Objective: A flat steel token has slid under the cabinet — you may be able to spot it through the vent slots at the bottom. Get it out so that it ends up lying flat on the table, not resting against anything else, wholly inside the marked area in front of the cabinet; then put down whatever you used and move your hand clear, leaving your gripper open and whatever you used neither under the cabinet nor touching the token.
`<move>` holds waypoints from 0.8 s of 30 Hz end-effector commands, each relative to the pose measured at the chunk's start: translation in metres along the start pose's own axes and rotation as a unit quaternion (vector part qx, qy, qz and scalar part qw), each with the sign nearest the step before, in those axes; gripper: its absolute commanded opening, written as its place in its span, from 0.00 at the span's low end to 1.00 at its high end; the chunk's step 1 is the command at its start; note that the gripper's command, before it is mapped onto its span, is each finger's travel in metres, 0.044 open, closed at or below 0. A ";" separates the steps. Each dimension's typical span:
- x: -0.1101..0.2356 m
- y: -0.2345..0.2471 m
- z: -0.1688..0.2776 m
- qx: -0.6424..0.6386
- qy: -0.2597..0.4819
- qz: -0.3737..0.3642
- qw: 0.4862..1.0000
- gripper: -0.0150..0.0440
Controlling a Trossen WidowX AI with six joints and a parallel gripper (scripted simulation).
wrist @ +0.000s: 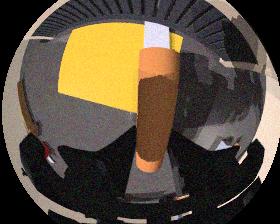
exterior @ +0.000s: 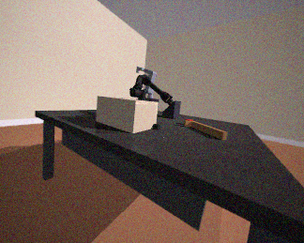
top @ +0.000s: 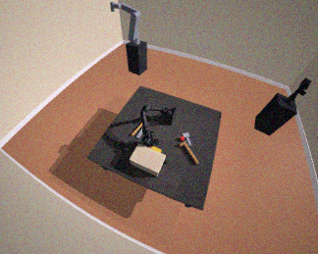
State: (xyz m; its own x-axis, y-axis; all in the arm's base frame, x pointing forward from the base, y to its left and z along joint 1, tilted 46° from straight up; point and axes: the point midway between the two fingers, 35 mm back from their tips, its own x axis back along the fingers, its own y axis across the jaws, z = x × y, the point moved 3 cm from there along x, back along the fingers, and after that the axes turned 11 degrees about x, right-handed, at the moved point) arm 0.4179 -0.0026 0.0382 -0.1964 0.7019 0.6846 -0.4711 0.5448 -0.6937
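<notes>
My gripper is shut on a tool with an orange wooden handle and a pale flat head. It stands just in front of the beige cabinet. In the wrist view the tool's head points at the cabinet's dark vent slots, at the far edge of the yellow marked area. The handle's other end sticks out behind the gripper. The steel token is not visible in any view.
A second wooden-handled tool with a grey head and a small red thing lies right of the cabinet on the dark table. The arm's base stands behind.
</notes>
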 end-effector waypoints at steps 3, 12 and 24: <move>-0.001 0.009 -0.001 0.007 0.001 -0.003 1.000 0.25; -0.001 0.009 -0.001 0.007 0.001 -0.003 1.000 0.25; -0.001 0.010 0.008 0.007 0.001 -0.003 1.000 0.25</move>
State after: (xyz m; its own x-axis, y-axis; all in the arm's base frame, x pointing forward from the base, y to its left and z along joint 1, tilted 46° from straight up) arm 0.4113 0.0003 0.0329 -0.1964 0.7014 0.6852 -0.4783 0.5415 -0.6914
